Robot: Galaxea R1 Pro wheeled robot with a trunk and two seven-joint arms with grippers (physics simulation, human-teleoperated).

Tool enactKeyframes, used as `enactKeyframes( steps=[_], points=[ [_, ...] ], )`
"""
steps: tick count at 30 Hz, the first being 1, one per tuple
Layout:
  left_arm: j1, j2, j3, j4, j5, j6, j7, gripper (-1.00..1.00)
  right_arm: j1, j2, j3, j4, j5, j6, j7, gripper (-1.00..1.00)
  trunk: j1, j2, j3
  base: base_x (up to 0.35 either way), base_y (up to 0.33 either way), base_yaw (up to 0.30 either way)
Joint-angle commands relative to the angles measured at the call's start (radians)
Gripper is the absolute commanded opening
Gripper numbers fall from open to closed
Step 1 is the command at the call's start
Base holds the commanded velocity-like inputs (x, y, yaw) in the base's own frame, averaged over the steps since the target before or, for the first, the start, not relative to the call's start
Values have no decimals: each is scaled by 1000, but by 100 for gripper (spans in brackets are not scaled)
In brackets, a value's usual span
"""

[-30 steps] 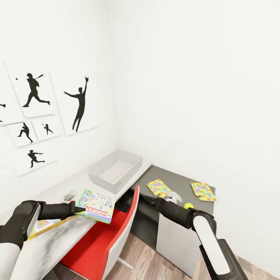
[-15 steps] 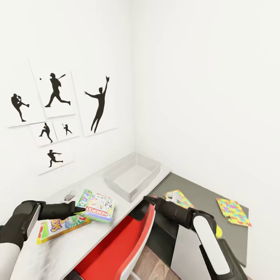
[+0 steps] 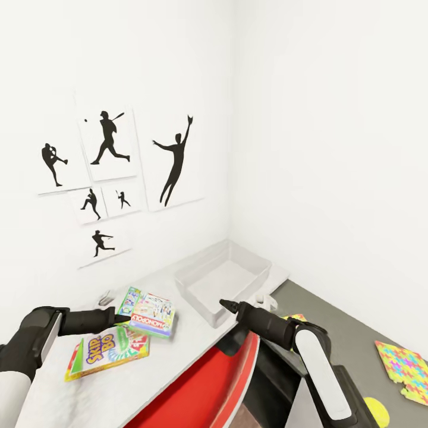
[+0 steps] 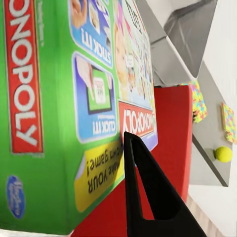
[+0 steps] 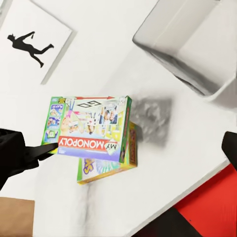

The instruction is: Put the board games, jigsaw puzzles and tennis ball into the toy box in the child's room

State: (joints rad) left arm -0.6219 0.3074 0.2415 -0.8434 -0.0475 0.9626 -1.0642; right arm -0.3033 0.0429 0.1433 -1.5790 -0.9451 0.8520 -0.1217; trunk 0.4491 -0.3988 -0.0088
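Head view, from the left: the left gripper [image 3: 122, 320] holds the Monopoly box [image 3: 148, 315] by its near edge, lifted above the table [image 3: 178, 356], jaws clamped narrow on that edge. Under and beside it the Skip-Bo box [image 3: 107, 352] lies flat on the pale top. On the wall behind hang 6 black silhouette pictures [image 3: 175, 160] of ball players. Further right the grey toy box [image 3: 226, 282] sits on the table against the corner of the room, with nothing seen inside it. The right gripper [image 3: 224, 305] points toward the near wall of the toy box and carries nothing; whether its jaws are apart I cannot tell. Below it is the red chair [image 3: 208, 389]. On the lower dark cabinet [image 3: 339, 333] to the right, 1 jigsaw puzzle [image 3: 409, 367] lies flat near the frame's edge, a corner of another puzzle [image 3: 295, 318] peeks out past the right arm, and the tennis ball [image 3: 375, 410] rests nearby.

Left wrist view: 1 dark finger [image 4: 148, 192] presses against the green side of the Monopoly box [image 4: 64, 98], with the chair [image 4: 170, 133], the ball [image 4: 223, 154] and both puzzles beyond.

Right wrist view: the Monopoly box [image 5: 91, 128] hangs over the Skip-Bo box [image 5: 106, 165], and the toy box [image 5: 192, 44] is well apart from them.
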Motion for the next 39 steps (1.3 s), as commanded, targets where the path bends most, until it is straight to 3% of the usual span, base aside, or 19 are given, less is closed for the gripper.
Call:
enactKeyframes(
  steps=[1,12,39],
  points=[
    [-1,-1,2,0,-3,8,-7,-100,0,0,0,-1,-11,2,-10,100,1,-1,-1,260,-206,292],
    [-1,-1,2,0,-3,7,-8,-100,0,0,0,-1,-11,2,-10,100,1,-1,-1,194,-228,157],
    [-1,-1,4,0,-3,7,-8,-100,0,-1,1,-2,-11,2,-10,100,1,-1,-1,7,-54,21]
  ],
)
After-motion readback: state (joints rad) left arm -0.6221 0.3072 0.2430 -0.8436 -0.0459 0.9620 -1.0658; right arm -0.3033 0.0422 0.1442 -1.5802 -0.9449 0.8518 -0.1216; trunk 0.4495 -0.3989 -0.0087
